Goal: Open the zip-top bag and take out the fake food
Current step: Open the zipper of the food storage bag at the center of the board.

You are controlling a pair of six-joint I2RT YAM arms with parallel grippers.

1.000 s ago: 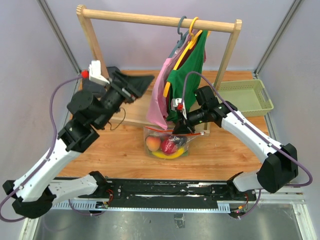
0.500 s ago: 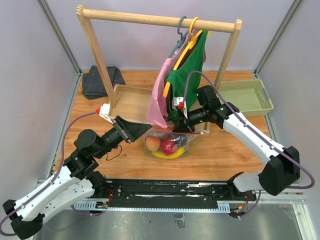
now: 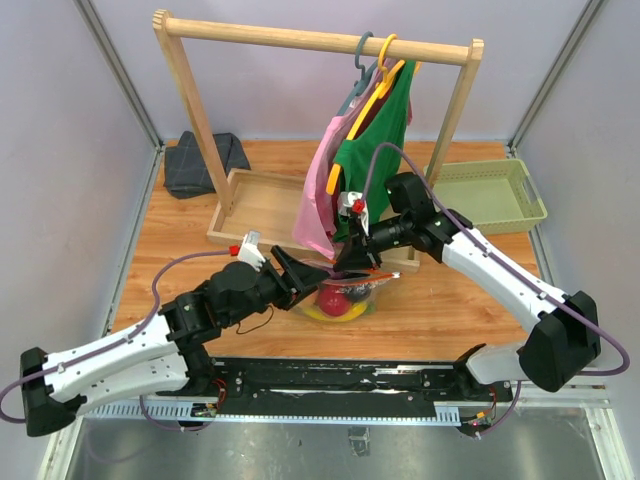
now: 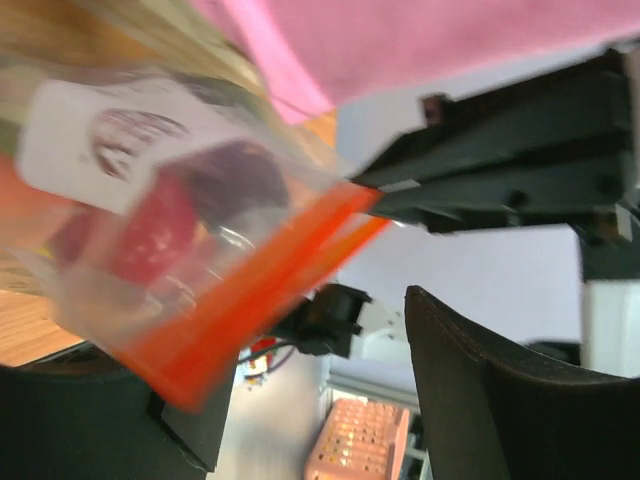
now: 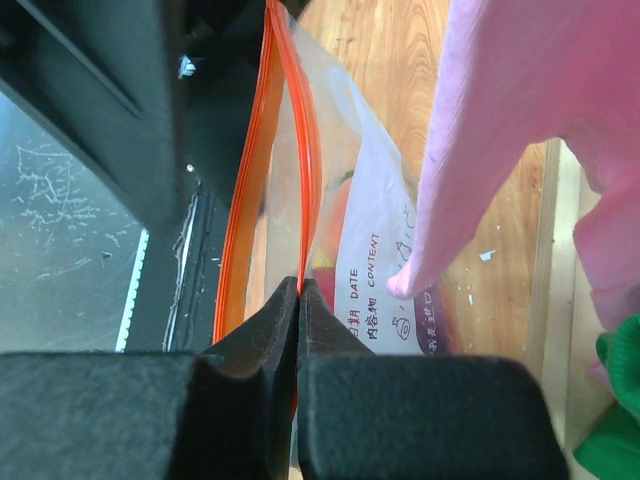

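Note:
The clear zip-top bag (image 3: 352, 296) lies on the table in front of the rack, its orange-red zip strip (image 5: 312, 170) parted at the mouth. My right gripper (image 3: 352, 265) is shut on one side of that strip (image 5: 300, 285) and holds it up. Inside the bag are a red round fruit (image 3: 333, 303), a yellow banana (image 3: 346, 314) and a purple eggplant (image 4: 235, 180). My left gripper (image 3: 300, 278) is open at the bag's left edge. In its wrist view the blurred strip (image 4: 260, 290) reaches down between the spread jaws (image 4: 300, 410), touching neither that I can tell.
A wooden clothes rack (image 3: 315, 40) stands behind the bag, with a pink garment (image 3: 318, 200) and a green one (image 3: 375, 150) hanging just above my right gripper. A wooden tray (image 3: 262, 205), a green basket (image 3: 490, 195) and a dark folded cloth (image 3: 200, 165) lie further back.
My left arm has swung from high at the back left down to the bag's left edge, now covering the peach. My right gripper has kept its hold and shifted slightly left.

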